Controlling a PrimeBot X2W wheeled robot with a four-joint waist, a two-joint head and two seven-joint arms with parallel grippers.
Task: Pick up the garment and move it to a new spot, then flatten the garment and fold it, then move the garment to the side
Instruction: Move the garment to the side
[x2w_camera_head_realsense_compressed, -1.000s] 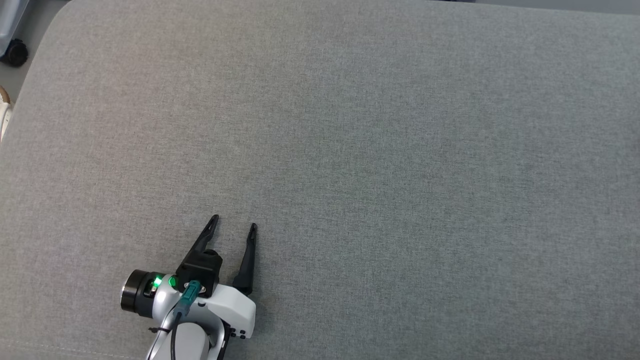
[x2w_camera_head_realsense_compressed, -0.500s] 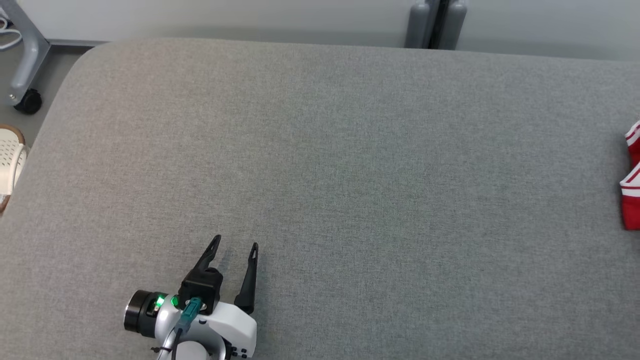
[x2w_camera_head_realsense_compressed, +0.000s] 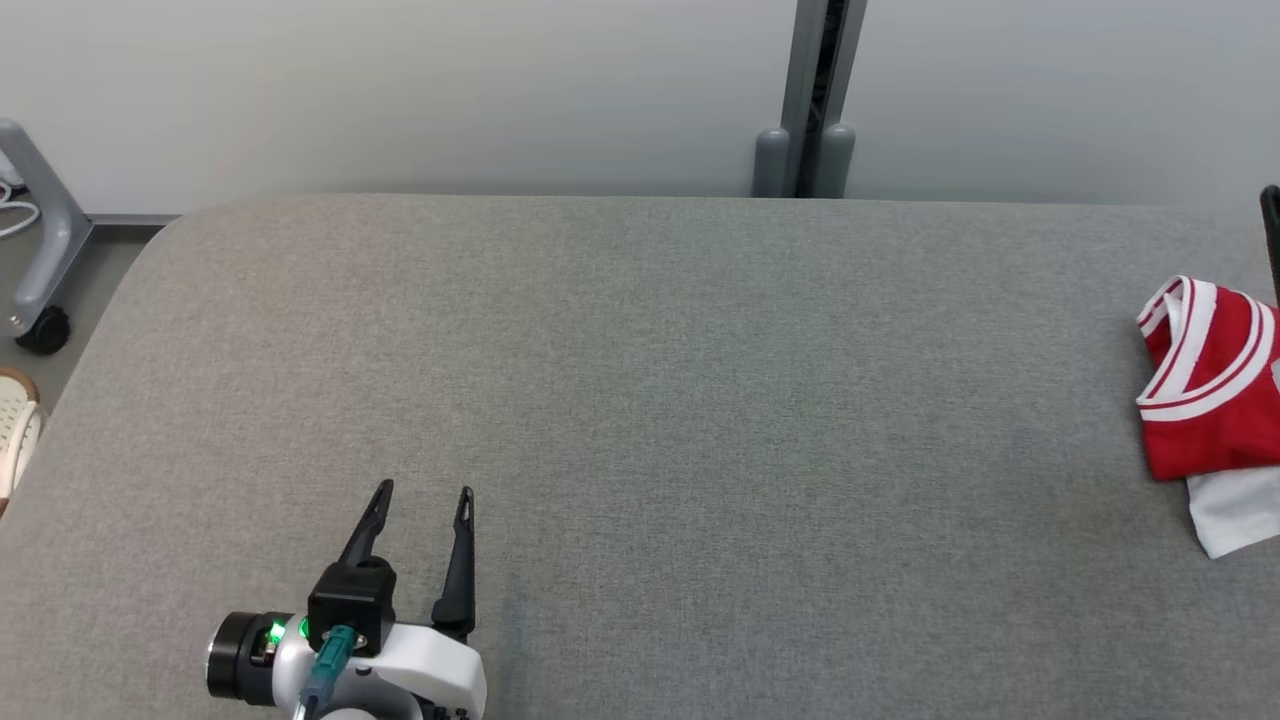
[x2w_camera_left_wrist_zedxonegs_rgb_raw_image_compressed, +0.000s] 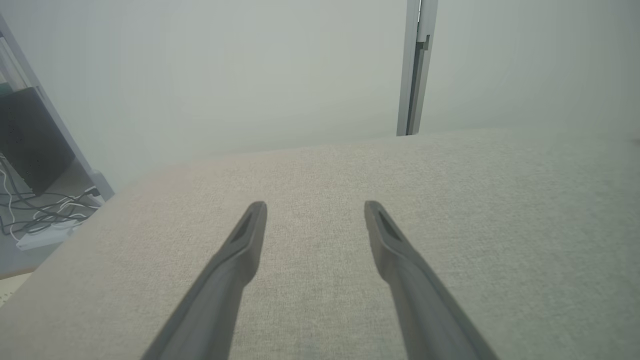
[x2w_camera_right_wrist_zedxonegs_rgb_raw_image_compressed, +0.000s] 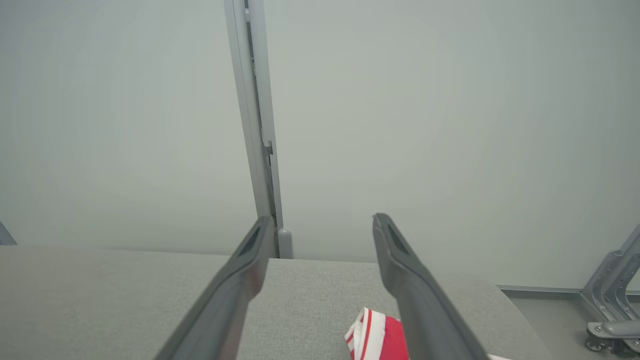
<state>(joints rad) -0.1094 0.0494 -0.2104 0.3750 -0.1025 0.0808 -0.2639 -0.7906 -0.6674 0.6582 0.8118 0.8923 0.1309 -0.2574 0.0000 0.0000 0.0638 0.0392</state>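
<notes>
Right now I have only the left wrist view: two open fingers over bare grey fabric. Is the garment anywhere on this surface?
Observer: Yes. In the head view a red and white garment lies bunched at the far right edge of the grey cushion.
Reviewer: Is the other arm near it?
Observer: The right end effector is open and holds nothing. In its wrist view the garment shows low, partly behind one finger.
Reviewer: How far is my arm from it?
Observer: The left end effector is at the lower left of the head view, with most of the cushion between it and the garment.
</notes>
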